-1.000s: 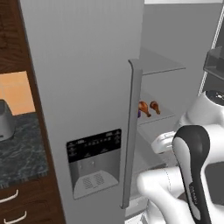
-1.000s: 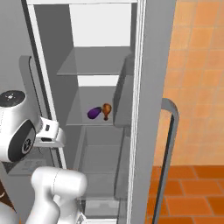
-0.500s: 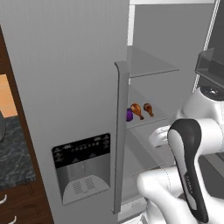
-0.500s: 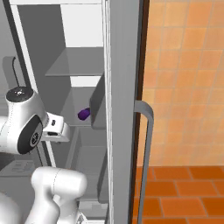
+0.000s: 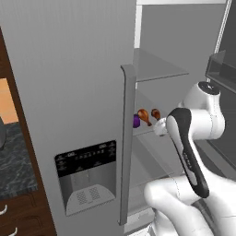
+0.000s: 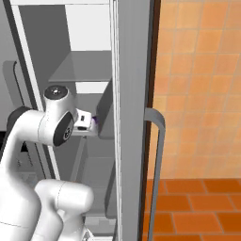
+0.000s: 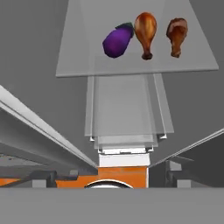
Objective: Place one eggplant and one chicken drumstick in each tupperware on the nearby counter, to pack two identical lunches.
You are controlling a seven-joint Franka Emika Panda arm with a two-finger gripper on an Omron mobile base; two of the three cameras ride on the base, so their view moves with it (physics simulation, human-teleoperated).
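Hand view: eggplant (image 7: 117,40) beside 2 drumsticks (image 7: 145,29).

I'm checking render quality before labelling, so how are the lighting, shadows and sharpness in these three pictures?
Left base view: flat, even light, and the purple eggplant is partly cut off by the grey fridge door handle. Right base view: orange tiled wall evenly lit, no glare. Hand view: the two brown chicken drumsticks on the clear glass shelf look slightly soft and cast no clear shadows.

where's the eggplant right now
The eggplant lies on a glass shelf inside the open fridge, at the left end of a row with two chicken drumsticks beside it in the hand view.
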